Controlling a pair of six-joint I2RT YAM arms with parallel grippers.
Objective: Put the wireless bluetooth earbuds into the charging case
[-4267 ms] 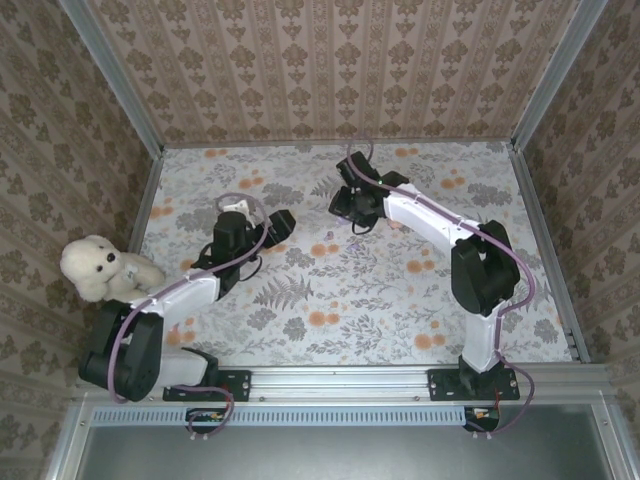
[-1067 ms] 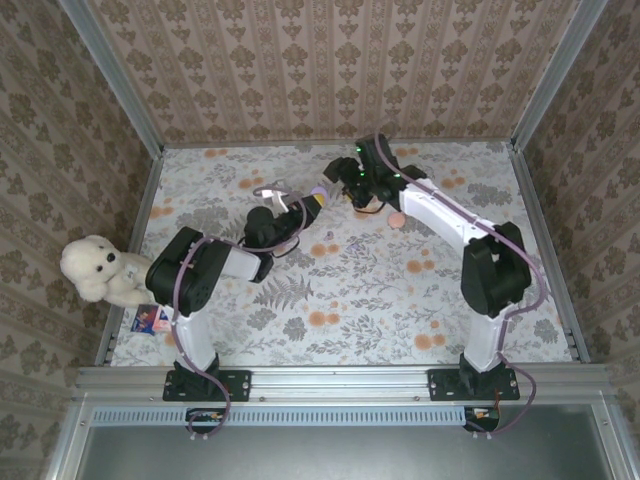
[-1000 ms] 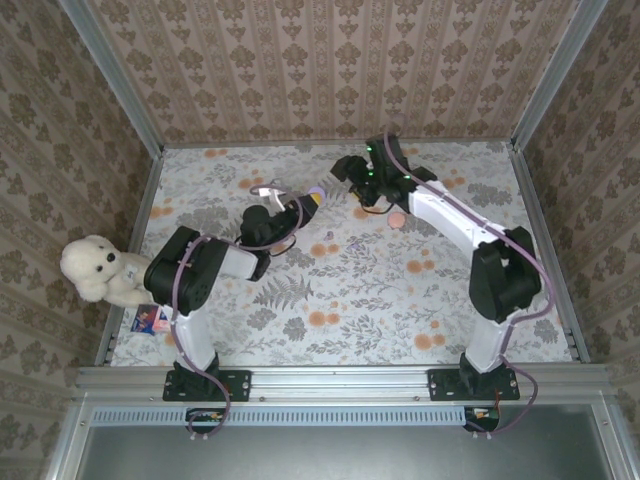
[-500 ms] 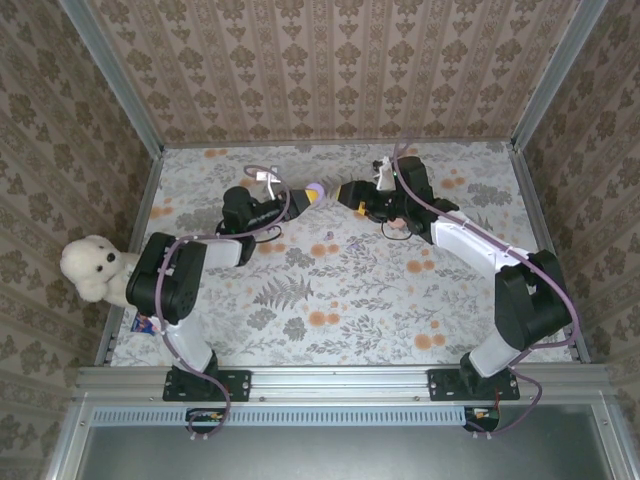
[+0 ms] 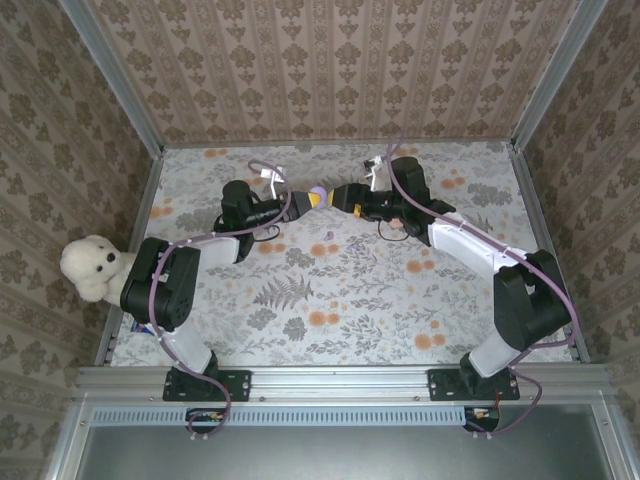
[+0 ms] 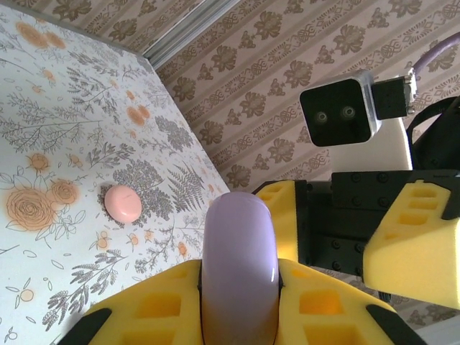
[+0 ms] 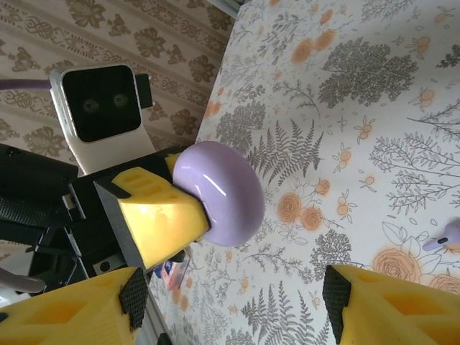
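Your left pincer [image 5: 308, 197] is pinching the lilac charging case [image 5: 317, 193], its yellow pads pressed against the two sides of the rounded shell and holding it above the bench [image 5: 330, 300], toward 12 o'clock from the bench's middle. In the left wrist view the case [image 6: 238, 266] stands upright between those pads, its rounded end pointing away from the camera. Your right pincer [image 5: 342, 194] sits just beside the case at its 3 o'clock, facing it with jaws spread and nothing between them. Whether it touches the shell you cannot tell from above. From the right wrist camera you see the case [image 7: 219, 191] ahead of your own spread fingers, with one pad of the left pincer [image 7: 154, 215] against its left side. One small earbud [image 5: 328, 236] lies on the bench at 6 o'clock from the held case, apart from both pincers. It shows again at the 3 o'clock edge of the right wrist view [image 7: 449, 236]. A pink oval object [image 6: 123, 203] rests on the floral surface, at 9 o'clock of the case in the left wrist view. A white teddy bear [image 5: 97, 268] sits at the bench's 9 o'clock edge, with a small card [image 5: 142, 322] just at its 5 o'clock.
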